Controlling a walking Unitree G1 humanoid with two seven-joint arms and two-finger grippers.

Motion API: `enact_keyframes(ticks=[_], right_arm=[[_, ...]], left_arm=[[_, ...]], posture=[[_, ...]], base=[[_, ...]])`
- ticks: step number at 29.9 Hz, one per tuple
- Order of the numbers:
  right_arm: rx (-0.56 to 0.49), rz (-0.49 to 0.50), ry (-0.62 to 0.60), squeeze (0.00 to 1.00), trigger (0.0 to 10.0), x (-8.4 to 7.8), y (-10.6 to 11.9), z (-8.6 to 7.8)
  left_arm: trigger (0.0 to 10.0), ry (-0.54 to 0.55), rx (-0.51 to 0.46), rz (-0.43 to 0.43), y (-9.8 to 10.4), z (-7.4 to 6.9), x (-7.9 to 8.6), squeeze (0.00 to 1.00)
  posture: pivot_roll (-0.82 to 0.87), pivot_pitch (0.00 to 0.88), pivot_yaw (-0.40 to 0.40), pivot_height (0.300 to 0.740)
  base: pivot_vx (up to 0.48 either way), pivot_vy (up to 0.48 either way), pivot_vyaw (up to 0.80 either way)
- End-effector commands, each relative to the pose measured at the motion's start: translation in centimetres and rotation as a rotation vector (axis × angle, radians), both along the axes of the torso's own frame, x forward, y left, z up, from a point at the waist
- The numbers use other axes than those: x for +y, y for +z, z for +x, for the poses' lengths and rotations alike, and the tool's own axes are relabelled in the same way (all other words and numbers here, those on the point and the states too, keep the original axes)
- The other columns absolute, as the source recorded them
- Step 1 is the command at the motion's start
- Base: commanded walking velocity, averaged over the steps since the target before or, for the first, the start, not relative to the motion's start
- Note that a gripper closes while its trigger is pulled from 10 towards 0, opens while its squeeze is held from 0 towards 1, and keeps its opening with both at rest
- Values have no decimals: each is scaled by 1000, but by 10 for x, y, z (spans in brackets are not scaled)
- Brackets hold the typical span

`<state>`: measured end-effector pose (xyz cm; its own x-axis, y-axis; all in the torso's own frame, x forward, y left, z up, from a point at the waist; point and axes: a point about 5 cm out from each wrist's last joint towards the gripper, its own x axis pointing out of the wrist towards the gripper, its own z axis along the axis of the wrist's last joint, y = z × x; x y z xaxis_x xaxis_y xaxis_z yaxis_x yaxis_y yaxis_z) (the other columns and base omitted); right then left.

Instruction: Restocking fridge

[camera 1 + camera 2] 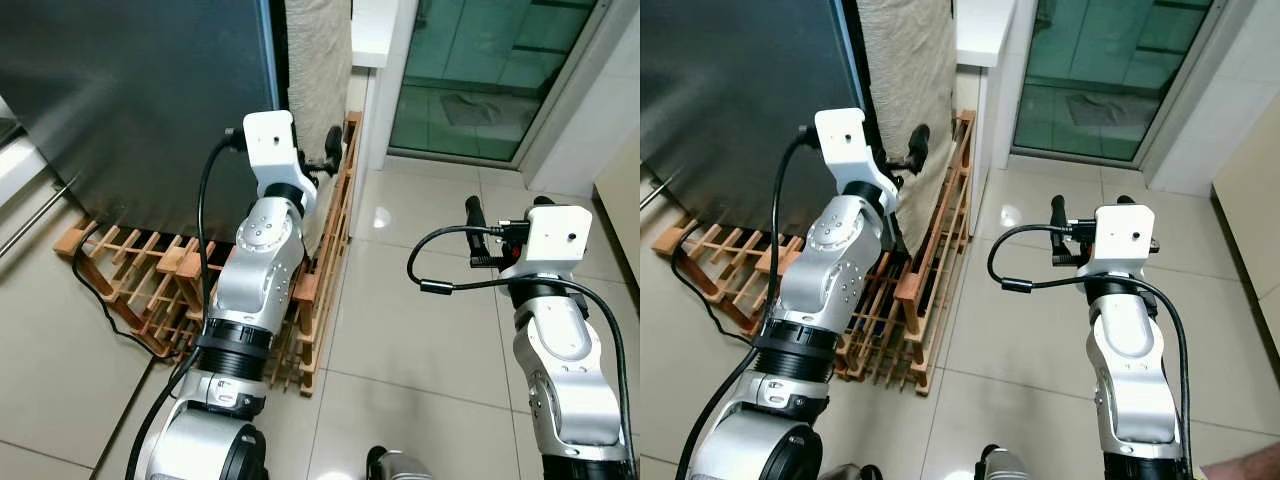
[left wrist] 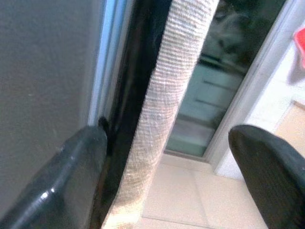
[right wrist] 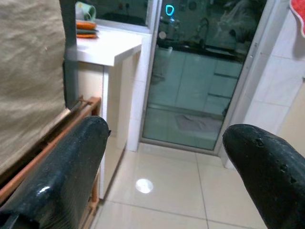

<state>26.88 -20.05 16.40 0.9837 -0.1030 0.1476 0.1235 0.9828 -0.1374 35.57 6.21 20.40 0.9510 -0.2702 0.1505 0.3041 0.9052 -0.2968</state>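
Left gripper [image 2: 167, 157]: fingers spread wide, reaching at the dark grey fridge door [image 1: 130, 100] edge, upper left.
Right gripper [image 3: 167, 157]: hovering wide open, lower right, over the glossy beige tiled floor [image 1: 420, 330].

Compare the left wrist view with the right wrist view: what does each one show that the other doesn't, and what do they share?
Left wrist alone: the dark fridge door and its black edge gap, with the open left gripper beside the hanging beige cloth.
Right wrist alone: a white counter with stacked dishes, and the wooden rack; the open right gripper is over bare floor tiles.
Both: the cloth, the glass sliding door and the tiled floor.
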Motion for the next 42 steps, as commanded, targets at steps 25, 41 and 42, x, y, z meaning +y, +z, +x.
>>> enact_keyframes(ticks=[25,41,42], right_arm=[[-85,14,-10,184,10000,1,12,-16],[-60,34,-18,188,10000,-2,6,0],[-66,33,-22,188,10000,-3,7,1]], left_arm=[[10000,-309,-220,-140,31,-45,-10,0],[10000,-57,-79,18,2,-40,19,0],[10000,-32,-66,31,-1,-37,19,0]], posture=[[-227,109,42,732],[-193,72,17,732],[-195,69,17,732]], base=[[0,0,0],[0,0,0],[0,0,0]])
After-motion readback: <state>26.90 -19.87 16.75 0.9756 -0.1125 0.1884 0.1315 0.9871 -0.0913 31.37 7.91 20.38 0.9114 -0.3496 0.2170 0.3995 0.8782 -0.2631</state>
